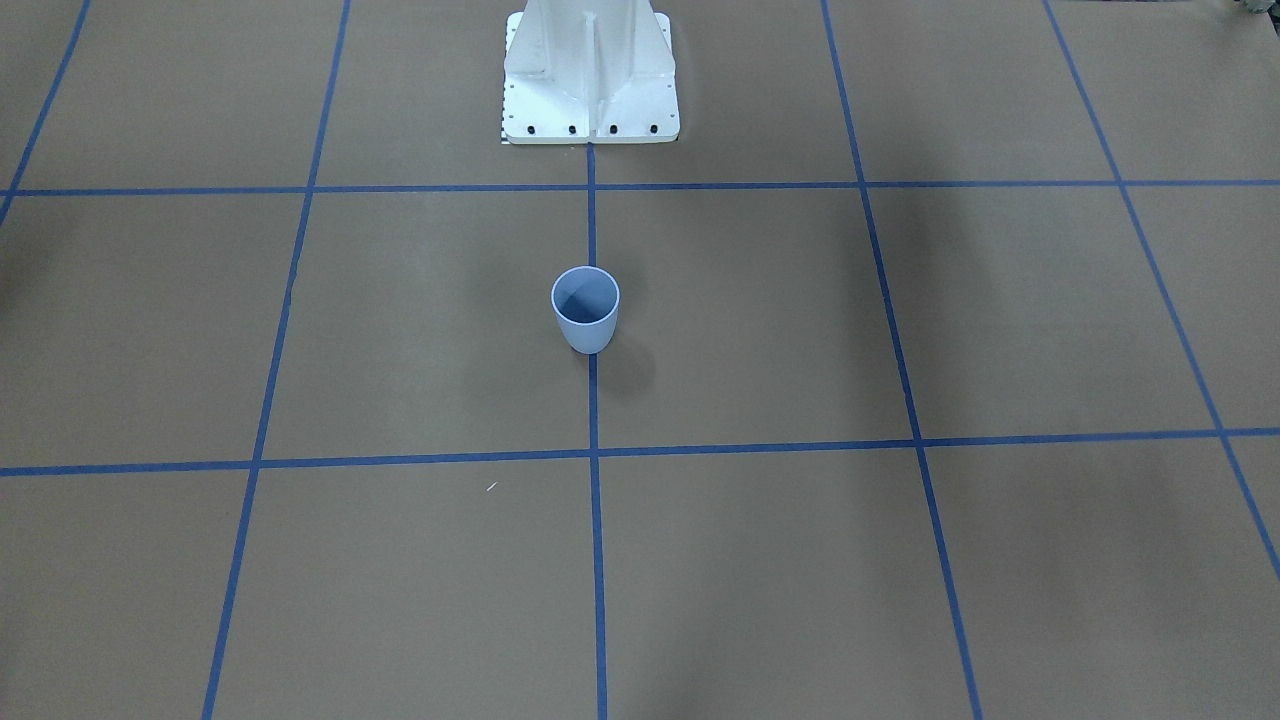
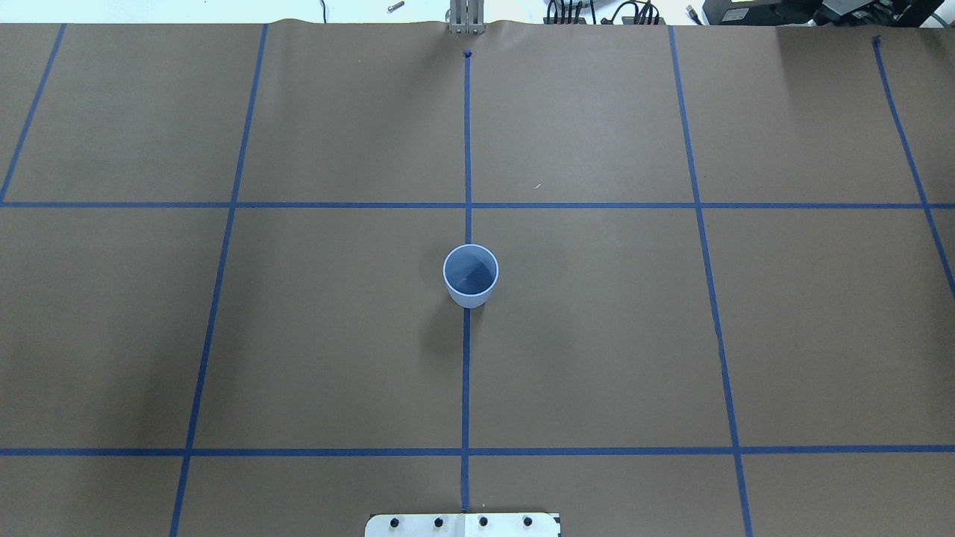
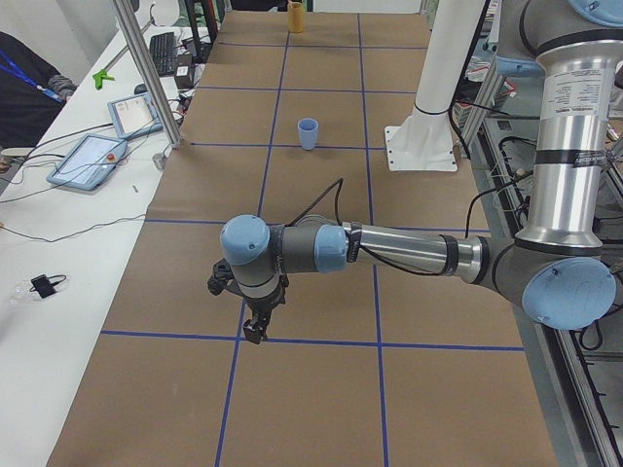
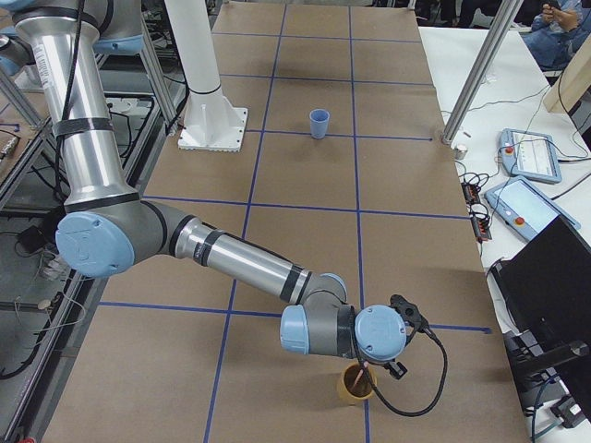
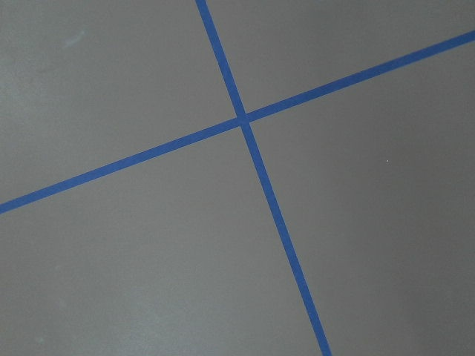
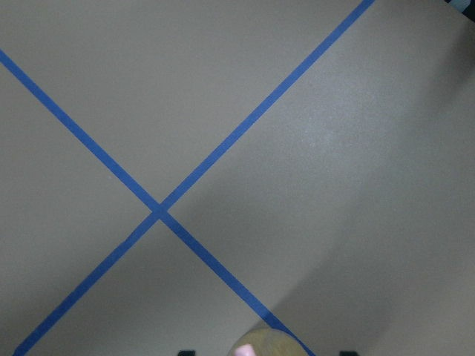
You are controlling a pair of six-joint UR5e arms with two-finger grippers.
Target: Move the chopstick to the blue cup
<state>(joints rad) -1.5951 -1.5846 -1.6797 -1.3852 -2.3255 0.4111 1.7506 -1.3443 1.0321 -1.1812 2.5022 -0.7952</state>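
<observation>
- One blue cup [image 2: 471, 276] stands upright on the centre tape line of the desk [image 2: 313, 335], in front of the single white pedestal [image 1: 590, 80]. Its darker blue inside is visible right down to the base.
- One tan cup [image 4: 355, 388] stands at the desk's right end, well apart from the blue cup. It holds the one chopstick [image 4: 367, 373], whose short pink end pokes up at the rim.
- There are two arms. The left end effector [image 3: 255, 329] hangs low over a tape line near the desk's left end. Only the side view shows it, so I cannot tell whether its fingers are parted or together.
- The right end effector [image 6: 266, 351] hovers directly above the tan cup. The wrist view catches only two dark finger slivers, set wide apart at the lower edge. The cup's rim and the pink tip lie between them, gripped by nothing.
- Two tablets [image 3: 88, 161] lie on the white side table.
- Both central views show only the blue cup and the pedestal's base. The tan cup and both arms appear only in the side views and the right wrist view.
- The left wrist view shows just crossing tape.
</observation>
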